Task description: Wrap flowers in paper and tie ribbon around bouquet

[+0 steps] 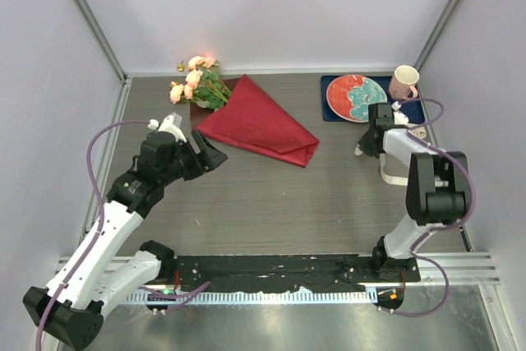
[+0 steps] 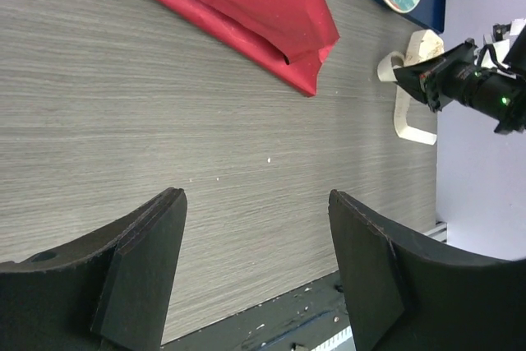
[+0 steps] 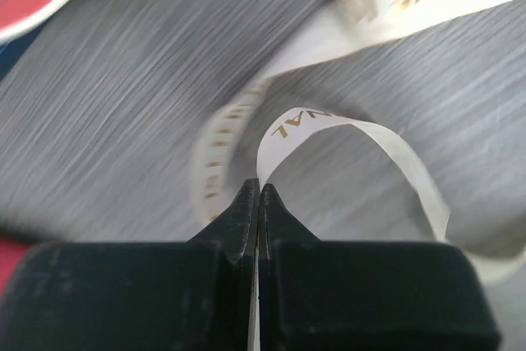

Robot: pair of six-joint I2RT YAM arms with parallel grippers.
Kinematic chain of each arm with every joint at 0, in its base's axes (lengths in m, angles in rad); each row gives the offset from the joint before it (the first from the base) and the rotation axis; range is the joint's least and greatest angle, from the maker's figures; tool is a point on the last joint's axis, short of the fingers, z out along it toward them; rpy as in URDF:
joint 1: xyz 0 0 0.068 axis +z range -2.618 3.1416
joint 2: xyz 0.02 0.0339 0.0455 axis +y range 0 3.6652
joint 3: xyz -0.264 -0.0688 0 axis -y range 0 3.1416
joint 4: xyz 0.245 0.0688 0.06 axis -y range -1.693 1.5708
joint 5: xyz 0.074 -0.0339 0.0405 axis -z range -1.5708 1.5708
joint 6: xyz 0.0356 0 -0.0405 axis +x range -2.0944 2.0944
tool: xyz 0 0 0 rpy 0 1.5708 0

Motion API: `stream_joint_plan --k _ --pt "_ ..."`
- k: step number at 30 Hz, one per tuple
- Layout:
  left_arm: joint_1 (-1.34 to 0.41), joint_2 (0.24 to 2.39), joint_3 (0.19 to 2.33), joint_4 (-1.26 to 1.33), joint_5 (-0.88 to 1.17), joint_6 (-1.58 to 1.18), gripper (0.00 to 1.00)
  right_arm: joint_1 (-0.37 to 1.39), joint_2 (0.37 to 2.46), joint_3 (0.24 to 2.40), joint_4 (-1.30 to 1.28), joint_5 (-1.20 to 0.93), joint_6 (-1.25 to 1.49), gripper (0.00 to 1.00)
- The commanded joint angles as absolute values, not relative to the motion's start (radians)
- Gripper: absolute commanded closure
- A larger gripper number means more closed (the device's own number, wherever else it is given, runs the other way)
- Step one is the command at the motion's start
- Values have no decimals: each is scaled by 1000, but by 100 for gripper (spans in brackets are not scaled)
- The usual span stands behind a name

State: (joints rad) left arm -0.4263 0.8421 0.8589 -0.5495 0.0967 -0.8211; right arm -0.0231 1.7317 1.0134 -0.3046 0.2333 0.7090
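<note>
Right gripper [image 3: 259,192] pinches ribbon [image 3: 345,124] near right table [image 1: 271,195] edge; bouquet [image 1: 263,121] well apart.

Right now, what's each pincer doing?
Left pincer: open, holding nothing.
Right pincer: shut on the ribbon.

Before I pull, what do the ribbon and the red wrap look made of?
The ribbon: thin, floppy cream strip, probably woven fabric, matte, with printed gold lettering; it holds soft loops without creasing. The red wrap: looks like thin paper, slight sheen, keeping sharp folds and a crumpled corner; the fibre is too fine to confirm.
</note>
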Motion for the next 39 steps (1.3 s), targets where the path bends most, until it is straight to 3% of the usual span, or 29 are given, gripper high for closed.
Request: stream_joint_plan --k 1,3,5,8,11,16,20,26,27,28,30,31,32,34,38,39 --pt "-428 825 934 -589 69 -798 26 172 1471 1059 -322 270 615 100" --pt "-428 822 969 -617 19 -811 27 298 1388 1133 -319 291 559 100" --pt "-428 775 1000 -685 -76 -834 33 532 1367 1277 -311 298 546 100" --pt "-428 628 997 -699 -231 -847 32 838 1397 1471 -301 278 555 100" --pt "-429 488 1000 -715 -353 -850 31 972 1431 1506 -290 263 629 100" --pt "-428 385 996 -770 -443 -867 29 1046 1411 1399 -235 164 646 100" --pt "-428 403 960 -724 -324 -859 18 1046 1390 1351 -213 121 598 100" --pt "-428 534 1015 -833 -256 -908 17 1049 1506 1332 -143 -150 574 99" --pt "-428 538 1017 -845 -285 -913 16 1051 1529 1324 -115 -172 609 96" --pt "-428 538 1014 -877 -313 -923 15 1052 1560 1316 -82 -189 630 79" --pt "-428 535 1006 -917 -386 -994 5 1051 1632 1336 -118 -209 643 66" --pt "-428 532 993 -946 -399 -1023 2 1051 1641 1347 -176 -195 623 45" --pt "-428 529 985 -953 -400 -1040 1 1045 1638 1344 -201 -152 612 36" --pt "-428 543 959 -950 -365 -1064 0 1017 1600 1304 -295 -91 609 23" --pt "-426 635 898 -870 -198 -1089 0 824 1447 1143 -417 110 690 16" --pt "-426 679 882 -850 -172 -1094 0 707 1410 1053 -417 151 710 10"
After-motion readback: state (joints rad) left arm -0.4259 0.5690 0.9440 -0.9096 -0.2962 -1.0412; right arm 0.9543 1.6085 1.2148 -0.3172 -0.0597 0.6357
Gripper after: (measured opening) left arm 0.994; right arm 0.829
